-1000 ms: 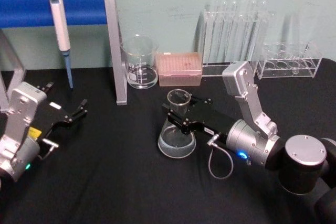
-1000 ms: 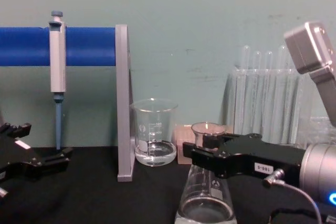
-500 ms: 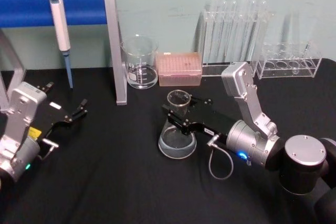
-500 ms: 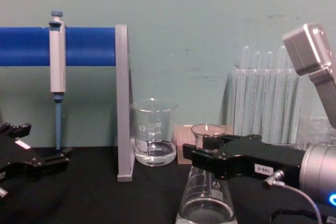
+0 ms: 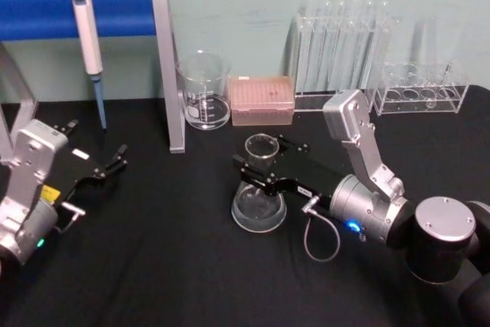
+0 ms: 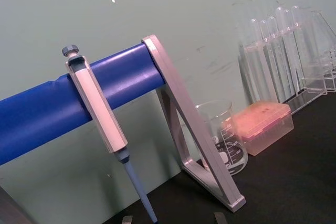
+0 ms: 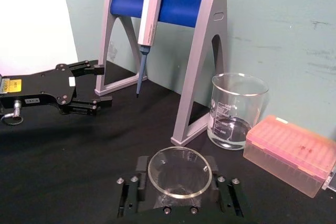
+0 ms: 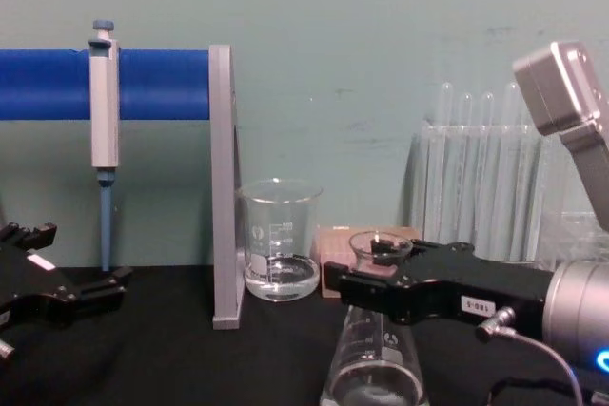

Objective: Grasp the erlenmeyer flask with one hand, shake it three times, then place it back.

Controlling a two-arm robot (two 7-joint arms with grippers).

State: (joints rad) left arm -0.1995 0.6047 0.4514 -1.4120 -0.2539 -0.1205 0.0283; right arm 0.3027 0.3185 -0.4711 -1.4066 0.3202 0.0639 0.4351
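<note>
The erlenmeyer flask [image 5: 259, 193] is clear glass with a little liquid in its wide base and stands upright at mid-table. My right gripper, the hand [image 5: 266, 157], reaches in from the right and is opening around the flask's neck just under the rim. In the right wrist view the round rim [image 7: 180, 171] sits between the two black fingers [image 7: 137, 170]. The chest view shows the flask [image 8: 373, 368] from the side, with its base cut off by the frame's bottom edge. My left gripper [image 5: 99, 141] rests open at the far left, apart from the flask.
A glass beaker [image 5: 204, 91] and a pink tip box [image 5: 262, 100] stand behind the flask. A pipette [image 5: 89, 32] hangs on the blue-barred stand [image 5: 167, 67] at the back left. Test tube racks [image 5: 341, 51] line the back right. Black cloth covers the table.
The flask's rim has dipped slightly and shifted a little between the right gripper's fingers. The left arm has not moved.
</note>
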